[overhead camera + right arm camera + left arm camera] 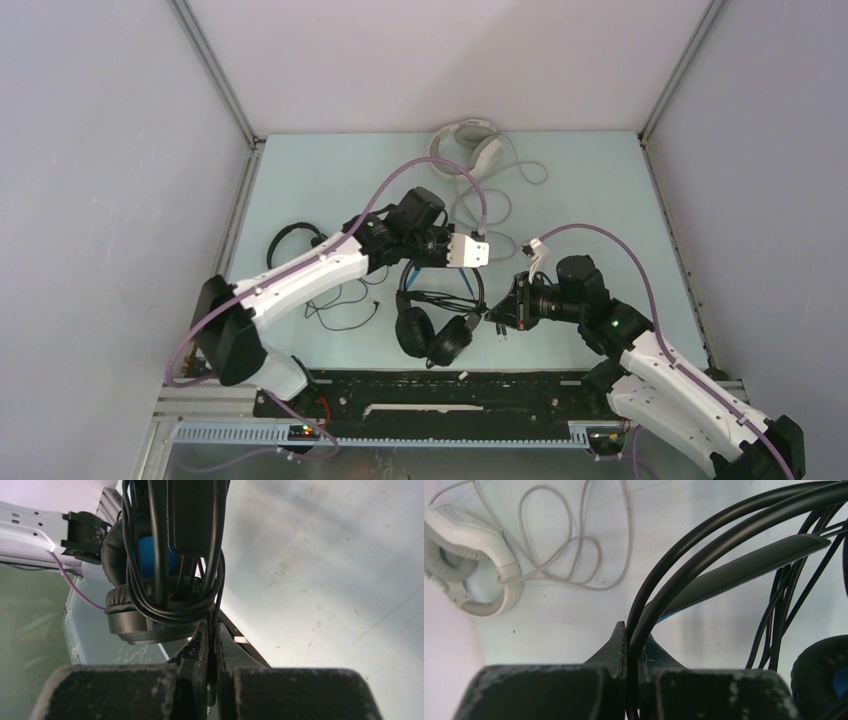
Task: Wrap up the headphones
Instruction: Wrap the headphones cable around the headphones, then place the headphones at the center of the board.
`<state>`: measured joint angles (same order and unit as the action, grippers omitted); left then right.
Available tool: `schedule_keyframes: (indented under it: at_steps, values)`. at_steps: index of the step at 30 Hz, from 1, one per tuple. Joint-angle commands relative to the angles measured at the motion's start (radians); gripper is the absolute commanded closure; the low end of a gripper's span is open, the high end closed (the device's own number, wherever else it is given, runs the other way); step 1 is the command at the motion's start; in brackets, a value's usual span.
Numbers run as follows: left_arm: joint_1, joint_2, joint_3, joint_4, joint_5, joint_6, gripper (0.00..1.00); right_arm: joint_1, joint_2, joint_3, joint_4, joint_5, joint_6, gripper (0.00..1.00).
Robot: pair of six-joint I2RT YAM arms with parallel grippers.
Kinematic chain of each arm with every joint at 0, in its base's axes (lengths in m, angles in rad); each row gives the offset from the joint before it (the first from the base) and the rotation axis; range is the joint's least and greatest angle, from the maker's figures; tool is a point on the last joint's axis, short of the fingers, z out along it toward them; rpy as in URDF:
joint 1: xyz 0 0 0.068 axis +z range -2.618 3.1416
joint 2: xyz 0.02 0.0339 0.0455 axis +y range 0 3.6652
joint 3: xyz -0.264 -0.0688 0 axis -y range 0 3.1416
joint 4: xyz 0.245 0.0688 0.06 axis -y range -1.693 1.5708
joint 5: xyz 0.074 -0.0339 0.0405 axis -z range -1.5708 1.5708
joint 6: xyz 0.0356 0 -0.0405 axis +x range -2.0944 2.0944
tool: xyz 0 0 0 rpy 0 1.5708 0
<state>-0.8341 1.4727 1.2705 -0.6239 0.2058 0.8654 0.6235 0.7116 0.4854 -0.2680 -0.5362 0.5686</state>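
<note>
Two grippers clamp the bulky black headphones (435, 335) near the middle of the table (600, 200). The left gripper (631, 639), jaws pressed together, pinches the thin black hoop of the headband (749, 565), which arcs up and rightward from between its fingers. The right gripper (212, 636), jaws likewise closed, nips a strand of the black cord (165, 611) just below the loops bundled about an ear cup (150, 627). The white-grey headphones (470, 148) lie by the far wall, their cord loose. The small thin black pair (295, 240) lies beside the left arm.
</note>
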Motion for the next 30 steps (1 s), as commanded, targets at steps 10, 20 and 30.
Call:
schedule_keyframes:
  at_steps: [10, 20, 30]
  values:
    - [-0.035, 0.218, 0.015, 0.014, -0.151, 0.164, 0.98, -0.099, 0.030, -0.182, 0.186, 0.046, -0.061, 1.00]
    - [-0.095, 0.330, 0.013, 0.162, -0.223, 0.110, 0.80, -0.101, 0.063, -0.292, 0.346, 0.084, -0.049, 1.00]
    - [-0.115, 0.275, -0.040, 0.316, -0.157, 0.064, 0.50, -0.101, 0.121, -0.274, 0.348, 0.134, -0.030, 1.00]
